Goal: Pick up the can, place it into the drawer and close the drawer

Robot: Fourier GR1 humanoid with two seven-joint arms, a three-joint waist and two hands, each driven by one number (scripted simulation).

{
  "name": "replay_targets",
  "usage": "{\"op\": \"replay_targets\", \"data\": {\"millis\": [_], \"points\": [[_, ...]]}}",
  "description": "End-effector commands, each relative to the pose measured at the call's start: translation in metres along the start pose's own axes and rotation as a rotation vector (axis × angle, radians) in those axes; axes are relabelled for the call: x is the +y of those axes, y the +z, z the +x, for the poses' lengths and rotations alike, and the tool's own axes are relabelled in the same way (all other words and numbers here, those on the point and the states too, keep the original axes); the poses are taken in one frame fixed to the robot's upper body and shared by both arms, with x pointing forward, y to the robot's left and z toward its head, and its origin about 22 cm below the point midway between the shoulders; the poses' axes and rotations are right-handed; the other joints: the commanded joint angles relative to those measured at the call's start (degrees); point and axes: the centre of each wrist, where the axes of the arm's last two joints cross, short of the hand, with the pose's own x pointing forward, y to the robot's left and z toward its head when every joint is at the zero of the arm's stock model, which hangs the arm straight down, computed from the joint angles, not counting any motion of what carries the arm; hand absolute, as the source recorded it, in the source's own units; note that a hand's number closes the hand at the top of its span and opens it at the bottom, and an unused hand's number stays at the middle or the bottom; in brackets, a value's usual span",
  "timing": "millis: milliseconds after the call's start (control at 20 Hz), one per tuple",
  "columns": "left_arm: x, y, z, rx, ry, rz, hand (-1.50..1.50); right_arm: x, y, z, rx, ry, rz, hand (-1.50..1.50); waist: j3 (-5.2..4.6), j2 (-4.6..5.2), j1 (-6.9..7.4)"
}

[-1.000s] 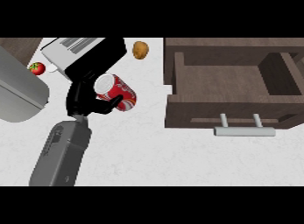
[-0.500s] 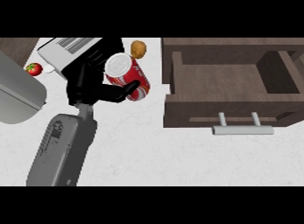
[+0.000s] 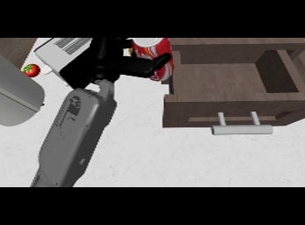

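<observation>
Now can [image 3: 149, 52] inside curled fingers [image 3: 143, 67].

can [image 3: 156, 56]: red with white markings, upright-ish, held off the counter beside drawer's left wall
drawer [image 3: 236, 83]: dark brown wood, pulled open (silver bar handle in front)

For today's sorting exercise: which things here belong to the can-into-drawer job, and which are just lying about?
Part of the job:
- can
- open drawer
- left hand, fingers curled round the can

Just lying about:
- tomato
- toaster
</observation>
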Motion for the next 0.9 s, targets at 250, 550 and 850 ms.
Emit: {"op": "replay_targets", "data": {"millis": [250,550,850], "points": [[-0.055,-0.02,0.02,0.002,-0.025,0.005,1.5,0.006,-0.011,-0.003,-0.005,-0.001,0.015,-1.5,0.0,0.04,-0.18],[-0.078,-0.045,0.035,0.0,-0.032,-0.006,1.5,0.004,-0.006,-0.009,-0.01,-0.016,0.034,-1.5,0.02,0.21,-1.18],[-0.104,-0.052,0.035,0.003,-0.063,0.002,1.5,0.013,-0.023,0.006,-0.006,-0.018,0.018,-1.5,0.01,0.51,-2.01]]}}
